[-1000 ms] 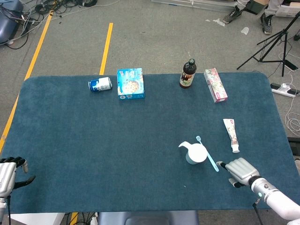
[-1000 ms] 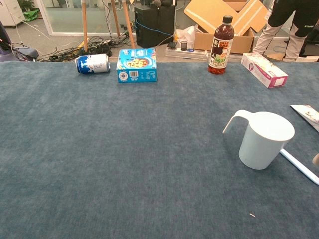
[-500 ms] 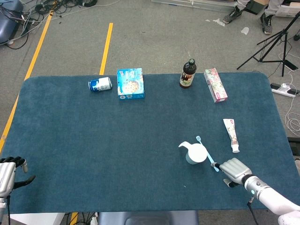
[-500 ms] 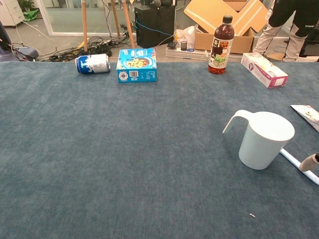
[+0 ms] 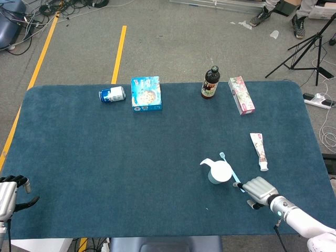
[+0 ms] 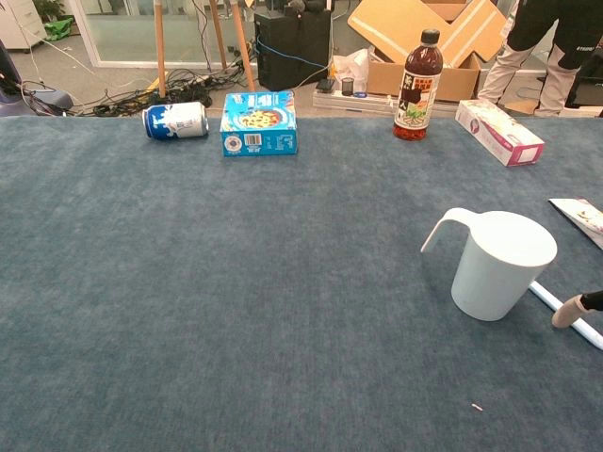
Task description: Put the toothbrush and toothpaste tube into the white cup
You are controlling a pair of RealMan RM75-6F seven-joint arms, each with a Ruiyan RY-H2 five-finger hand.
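Note:
The white cup (image 5: 219,171) stands upright on the blue table, handle to the left; the chest view shows the same white cup (image 6: 499,264). A light blue toothbrush (image 5: 231,171) lies flat just right of the cup, and its handle (image 6: 563,314) runs toward the front right. The toothpaste tube (image 5: 259,150) lies flat further right, apart from both. My right hand (image 5: 258,188) sits at the handle's near end, and one fingertip (image 6: 568,313) touches the handle; nothing is lifted. My left hand (image 5: 11,193) hovers at the front left corner, holding nothing, fingers apart.
Along the far edge stand a tipped blue can (image 5: 112,94), a blue box (image 5: 146,93), a dark bottle (image 5: 210,83) and a pink box (image 5: 241,95). The table's right edge (image 5: 315,142) runs well away from the tube.
My right hand has slid left along the front of the table until a fingertip reached the toothbrush handle. The cup, toothbrush, tube and left hand have not moved.

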